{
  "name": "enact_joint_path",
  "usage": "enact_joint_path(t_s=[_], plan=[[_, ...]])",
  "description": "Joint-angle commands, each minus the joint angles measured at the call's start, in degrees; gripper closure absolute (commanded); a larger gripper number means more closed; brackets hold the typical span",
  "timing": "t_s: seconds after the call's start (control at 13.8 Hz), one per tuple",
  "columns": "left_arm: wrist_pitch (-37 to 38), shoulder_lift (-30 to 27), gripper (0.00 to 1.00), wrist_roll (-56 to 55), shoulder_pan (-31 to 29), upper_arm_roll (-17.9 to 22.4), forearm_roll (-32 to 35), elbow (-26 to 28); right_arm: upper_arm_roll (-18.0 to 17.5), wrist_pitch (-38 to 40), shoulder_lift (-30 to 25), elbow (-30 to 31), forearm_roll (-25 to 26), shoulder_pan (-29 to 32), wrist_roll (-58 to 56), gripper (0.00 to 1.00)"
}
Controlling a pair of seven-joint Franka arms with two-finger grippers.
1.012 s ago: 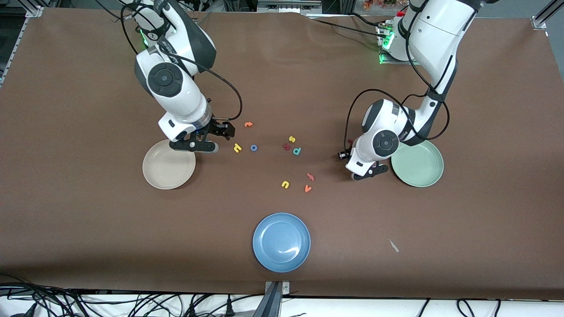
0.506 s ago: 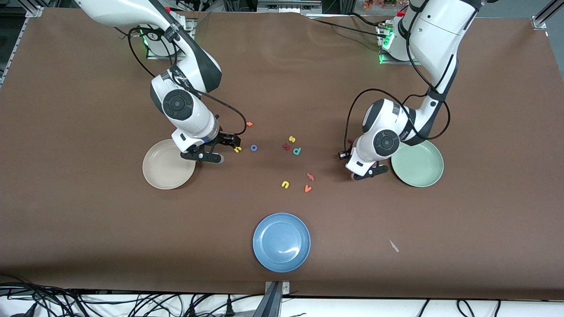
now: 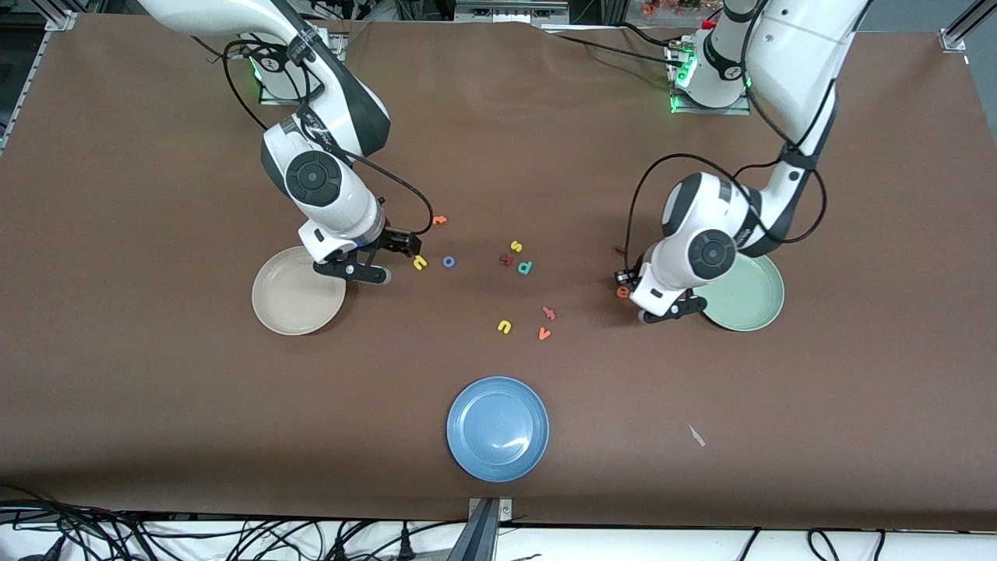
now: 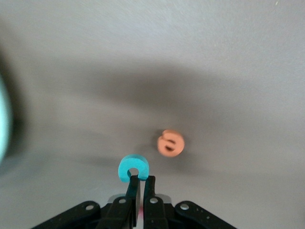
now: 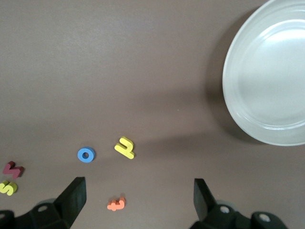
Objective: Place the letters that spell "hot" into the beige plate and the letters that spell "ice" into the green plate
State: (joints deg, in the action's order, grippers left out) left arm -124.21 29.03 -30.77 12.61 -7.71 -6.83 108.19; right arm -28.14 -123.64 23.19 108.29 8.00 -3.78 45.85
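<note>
Left wrist view shows the left gripper (image 4: pixel 140 183) with its two fingers squeezed tight on the teal c (image 4: pixel 133 167). They hold only the very end of the c, so the grip is small. The c could twist or slip out when the arm goes up, and then it would drop on the table.

Just beside the c lies the orange e (image 4: pixel 170 142), not touching it. If the c swings, it may bump the e and push it away.

In the front view the left gripper (image 3: pixel 664 305) sits low, right next to the green plate (image 3: pixel 759 300). The trip to the plate is short, so the c should land in it if the pinch lasts. A small dark red piece (image 3: pixel 620 250) lies near too, maybe the i, but it is too tiny to be sure.

The right gripper (image 5: pixel 138 193) has its fingers spread wide with nothing in them. It hangs over the table beside the beige plate (image 5: pixel 238 81). The yellow h (image 5: pixel 125 148) is closest to it, then the blue o (image 5: pixel 86 154) and the orange t (image 5: pixel 116 204). These letters lie near each other, so wide fingers coming down for the h might knock the o or the t away.
</note>
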Motion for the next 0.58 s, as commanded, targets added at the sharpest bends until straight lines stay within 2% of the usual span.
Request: enact_joint_path(t_s=[0.0,0.29,0.43,0.51], plan=[[3.3,-2.8,1.00,3.5,-1.8,-0.4,-1.3,0.3,-1.6,0.6,-1.8,1.8,1.2,0.5,3.8,0.00],[11.0,-5.6,1.00,15.6,-8.6,-0.3,-1.2,0.2,-1.7,-2.5,-1.3,1.2,1.8,0.4,2.7,0.00],[11.0,-5.1,0.93,19.3,-12.0,0.0,-0.4,0.2,-1.4,-6.2,0.6,1.3,3.3,0.7,2.2,0.00],[11.1,-5.0,0.93,21.3,-14.0,0.0,0.8,0.2,-1.3,-6.4,0.8,1.0,3.3,0.9,2.3,0.00]])
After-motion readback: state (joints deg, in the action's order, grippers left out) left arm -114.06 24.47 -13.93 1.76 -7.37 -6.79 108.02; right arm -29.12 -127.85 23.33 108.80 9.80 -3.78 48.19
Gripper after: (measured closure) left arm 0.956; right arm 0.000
